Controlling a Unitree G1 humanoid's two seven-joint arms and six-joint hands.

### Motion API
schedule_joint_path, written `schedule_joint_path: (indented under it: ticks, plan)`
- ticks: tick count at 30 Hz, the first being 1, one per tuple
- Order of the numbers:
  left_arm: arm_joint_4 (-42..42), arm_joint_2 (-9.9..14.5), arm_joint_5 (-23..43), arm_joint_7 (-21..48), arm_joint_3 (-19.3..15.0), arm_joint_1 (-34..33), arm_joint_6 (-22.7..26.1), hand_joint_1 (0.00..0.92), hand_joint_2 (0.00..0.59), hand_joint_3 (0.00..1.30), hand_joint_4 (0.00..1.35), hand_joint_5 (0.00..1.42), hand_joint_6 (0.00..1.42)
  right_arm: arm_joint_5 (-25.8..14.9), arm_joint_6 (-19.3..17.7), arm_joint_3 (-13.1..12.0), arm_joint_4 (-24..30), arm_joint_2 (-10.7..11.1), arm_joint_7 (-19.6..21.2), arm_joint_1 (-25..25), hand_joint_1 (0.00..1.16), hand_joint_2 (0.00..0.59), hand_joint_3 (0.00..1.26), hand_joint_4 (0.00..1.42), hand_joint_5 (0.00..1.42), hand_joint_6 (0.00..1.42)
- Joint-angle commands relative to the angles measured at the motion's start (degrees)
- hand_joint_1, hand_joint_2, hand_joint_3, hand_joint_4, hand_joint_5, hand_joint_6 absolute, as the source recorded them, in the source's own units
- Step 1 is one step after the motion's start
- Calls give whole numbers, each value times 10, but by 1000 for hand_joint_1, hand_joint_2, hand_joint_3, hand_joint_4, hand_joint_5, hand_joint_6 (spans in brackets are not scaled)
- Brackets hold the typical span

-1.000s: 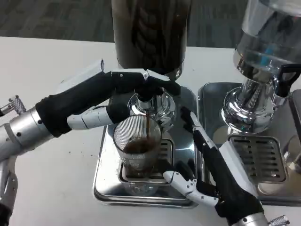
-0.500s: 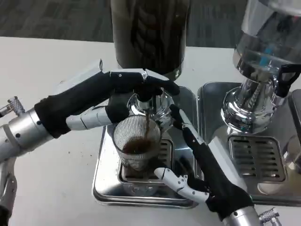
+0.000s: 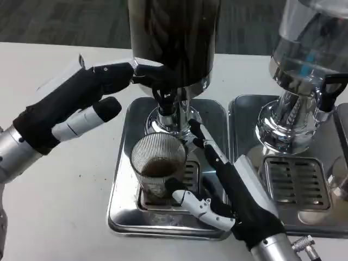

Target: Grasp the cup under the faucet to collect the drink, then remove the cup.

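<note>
The ribbed clear cup (image 3: 159,169) stands upright, mouth up, partly filled with dark drink, on the drip tray (image 3: 122,215) beneath the faucet (image 3: 165,103). The right hand (image 3: 225,185) is open beside it, fingers spread at its side and base. The left hand (image 3: 81,103) hangs open, holding nothing, fingertips near the faucet.

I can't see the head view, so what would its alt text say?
A ribbed clear cup holding some dark drink stands on a steel drip tray under a dispenser's faucet. The robot's right hand reaches around the cup's right side; its left hand hovers up beside the faucet.
</note>
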State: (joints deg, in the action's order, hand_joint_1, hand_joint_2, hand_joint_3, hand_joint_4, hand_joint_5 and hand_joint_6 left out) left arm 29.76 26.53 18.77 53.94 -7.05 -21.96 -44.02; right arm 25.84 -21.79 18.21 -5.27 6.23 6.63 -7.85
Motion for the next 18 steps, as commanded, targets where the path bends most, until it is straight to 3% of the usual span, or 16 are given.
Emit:
schedule_joint_path:
  ticks: [1, 18]
  plan:
    - [-11, 8, 6, -9, -13, 15, 1, 0, 120, 376, 280, 205, 306, -5, 5, 1, -11, -6, 1, 10, 432, 241, 15, 32, 85, 47]
    - [-6, 29, 2, -40, -51, 79, 7, 0, 129, 383, 289, 213, 306, -12, 4, 5, -49, -14, -6, 47, 433, 242, 7, 32, 74, 40]
